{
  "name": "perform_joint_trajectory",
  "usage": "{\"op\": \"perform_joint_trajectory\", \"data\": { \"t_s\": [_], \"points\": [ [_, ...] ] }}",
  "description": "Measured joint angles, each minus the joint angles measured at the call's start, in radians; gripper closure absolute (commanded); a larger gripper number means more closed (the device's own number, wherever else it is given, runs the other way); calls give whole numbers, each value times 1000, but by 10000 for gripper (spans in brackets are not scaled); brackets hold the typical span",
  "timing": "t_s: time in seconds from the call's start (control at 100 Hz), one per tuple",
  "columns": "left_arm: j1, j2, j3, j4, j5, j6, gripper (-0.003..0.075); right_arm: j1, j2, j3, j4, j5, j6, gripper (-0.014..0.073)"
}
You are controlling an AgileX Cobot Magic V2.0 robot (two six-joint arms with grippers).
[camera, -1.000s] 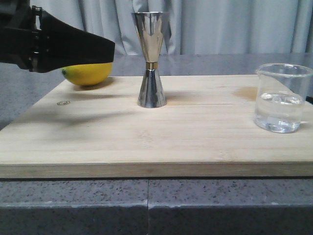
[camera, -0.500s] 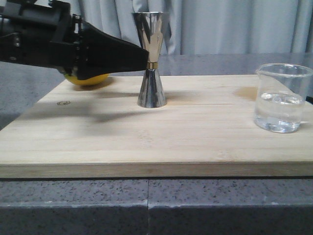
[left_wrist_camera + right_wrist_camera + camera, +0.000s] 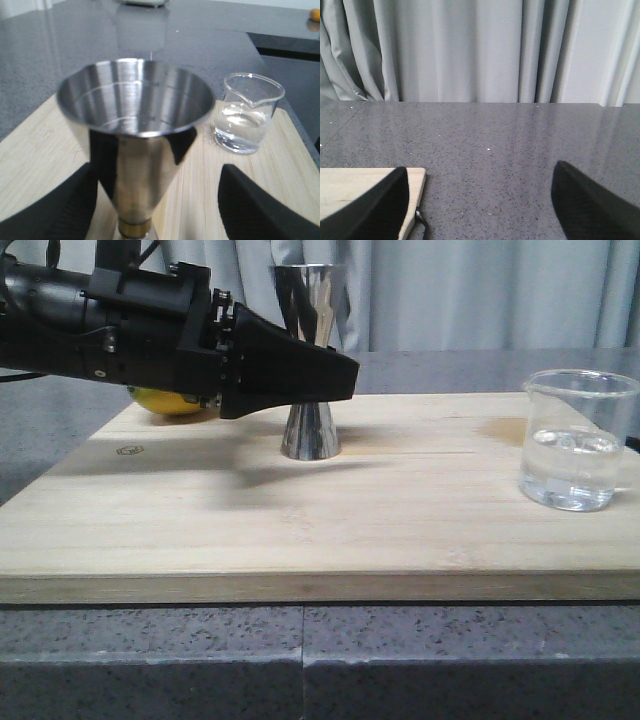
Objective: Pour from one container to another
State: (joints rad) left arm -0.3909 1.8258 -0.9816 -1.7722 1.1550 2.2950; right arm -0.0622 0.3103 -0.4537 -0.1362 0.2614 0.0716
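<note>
The steel jigger point(image 3: 309, 302) stands upright near the back middle of the wooden board point(image 3: 300, 530). My left gripper point(image 3: 346, 375) reaches in from the left at the height of its gold waist, which the black fingers hide. In the left wrist view the jigger point(image 3: 135, 125) stands between the open fingers point(image 3: 47, 210), nearer one of them, and I see no contact. The glass beaker point(image 3: 578, 440) with clear liquid sits at the board's right edge, also seen as the beaker point(image 3: 248, 120) beyond the jigger. My right gripper point(image 3: 480, 210) is open over bare countertop, holding nothing.
A yellow lemon point(image 3: 165, 401) lies at the board's back left, mostly hidden behind the left arm. Grey speckled countertop point(image 3: 510, 140) surrounds the board, whose corner point(image 3: 415, 177) shows in the right wrist view. Grey curtains point(image 3: 480, 290) hang behind.
My left arm has moved to the right, from beside the lemon until its open fingers stand on either side of the jigger's waist. Jigger and beaker have not moved.
</note>
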Motion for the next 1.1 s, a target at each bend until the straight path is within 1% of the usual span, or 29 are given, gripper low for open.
{"op": "perform_joint_trajectory", "data": {
  "t_s": [0.1, 0.29, 0.48, 0.64, 0.82, 0.96, 1.1],
  "points": [
    [0, 1, 0, 0, 0, 0, 309, 0, 0, 0, 0, 0, 0, 61],
    [0, 1, 0, 0, 0, 0, 453, 0, 0, 0, 0, 0, 0, 61],
    [0, 1, 0, -2, 0, 0, 549, 0, 0, 0, 2, 4, 0, 61],
    [0, 1, 0, -3, -2, 2, 587, 0, 0, -2, 6, 19, 0, 62],
    [0, 1, 0, -1, -2, 2, 607, 33, 25, -60, 10, 116, 0, 62],
    [0, 1, 0, -1, -2, 4, 607, 109, 90, -121, 14, 204, -13, 62],
    [0, 1, 0, -1, -2, 4, 607, 219, 182, -172, 18, 259, -40, 62]
  ]
}}
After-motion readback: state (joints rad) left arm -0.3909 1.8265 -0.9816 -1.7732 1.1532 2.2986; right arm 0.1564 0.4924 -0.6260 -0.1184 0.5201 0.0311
